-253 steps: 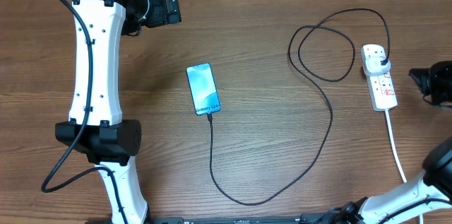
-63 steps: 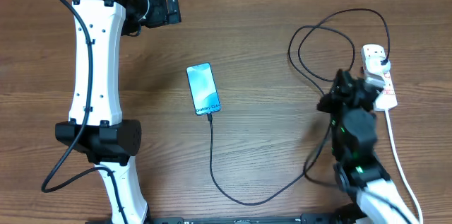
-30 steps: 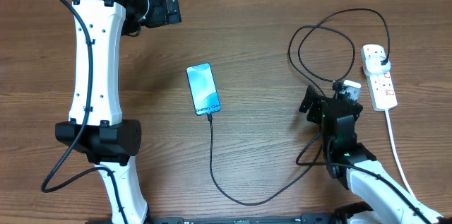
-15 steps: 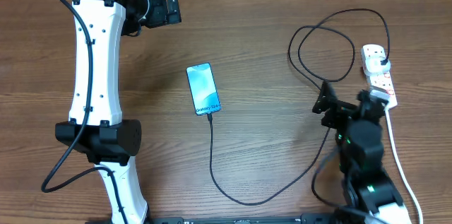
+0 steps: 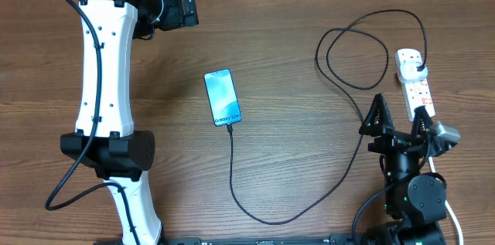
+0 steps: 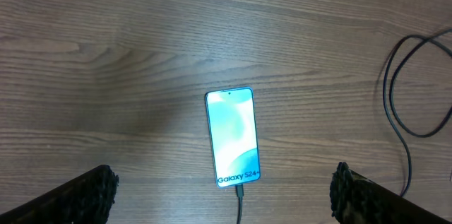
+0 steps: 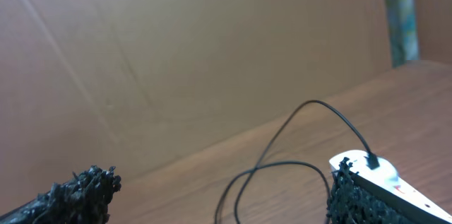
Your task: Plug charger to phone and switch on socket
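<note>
**Right gripper open beside the socket, switch unpressed**

The right gripper [image 5: 399, 117] stood with its fingers spread and empty, one finger just beside the near end of the socket [image 5: 415, 86]. At the socket's far end sat the plug [image 5: 418, 65]. The charger [image 5: 231, 160] looped left of the socket and ran to the phone [image 5: 223, 97], well left of it, with the tip seemingly seated. The left gripper [image 5: 184, 7], likewise spread and empty, hung farther left. The right gripper was drawing back from the socket. Switching on called for one fingertip set squarely over the red-marked switch [image 5: 418, 89] and pressed straight down, clear of the cable loop, so that the socket would not slide.
</note>
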`<action>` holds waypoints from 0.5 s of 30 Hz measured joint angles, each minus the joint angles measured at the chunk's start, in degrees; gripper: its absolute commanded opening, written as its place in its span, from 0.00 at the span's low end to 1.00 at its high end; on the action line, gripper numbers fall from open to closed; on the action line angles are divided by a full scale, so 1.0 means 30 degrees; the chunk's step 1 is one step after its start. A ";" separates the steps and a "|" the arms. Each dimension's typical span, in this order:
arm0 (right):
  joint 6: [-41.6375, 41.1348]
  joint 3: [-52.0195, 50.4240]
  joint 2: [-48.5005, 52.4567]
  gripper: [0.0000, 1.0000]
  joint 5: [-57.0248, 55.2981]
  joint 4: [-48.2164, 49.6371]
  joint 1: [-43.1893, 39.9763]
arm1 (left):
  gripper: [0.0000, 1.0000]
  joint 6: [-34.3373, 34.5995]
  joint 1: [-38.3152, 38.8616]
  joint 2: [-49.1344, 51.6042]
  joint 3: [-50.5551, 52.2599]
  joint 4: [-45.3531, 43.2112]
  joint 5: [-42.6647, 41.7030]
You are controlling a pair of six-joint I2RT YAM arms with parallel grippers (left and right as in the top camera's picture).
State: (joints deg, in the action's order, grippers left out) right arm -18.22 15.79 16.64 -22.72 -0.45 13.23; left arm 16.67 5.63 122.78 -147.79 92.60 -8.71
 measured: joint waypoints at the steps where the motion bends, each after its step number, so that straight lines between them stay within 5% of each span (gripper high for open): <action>1: -0.0007 -0.0211 -0.0219 1.00 0.0000 -0.0058 -0.0146 | 1.00 0.0000 0.0000 0.0000 0.0000 0.0000 0.0000; 10: 0.0000 -0.2739 -0.2973 1.00 -0.0015 -0.1137 -0.0772 | 1.00 0.0000 0.0000 0.0000 0.0000 -0.0007 0.0000; 15: 0.0015 -0.3220 -0.3636 1.00 -0.0007 -0.6113 -0.0903 | 1.00 0.0000 0.0000 0.0000 0.0000 -0.0007 0.0000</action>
State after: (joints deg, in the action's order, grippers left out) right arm -18.17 6.13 5.74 -22.74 -18.79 10.52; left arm 16.67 5.63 122.78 -147.79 92.58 -8.71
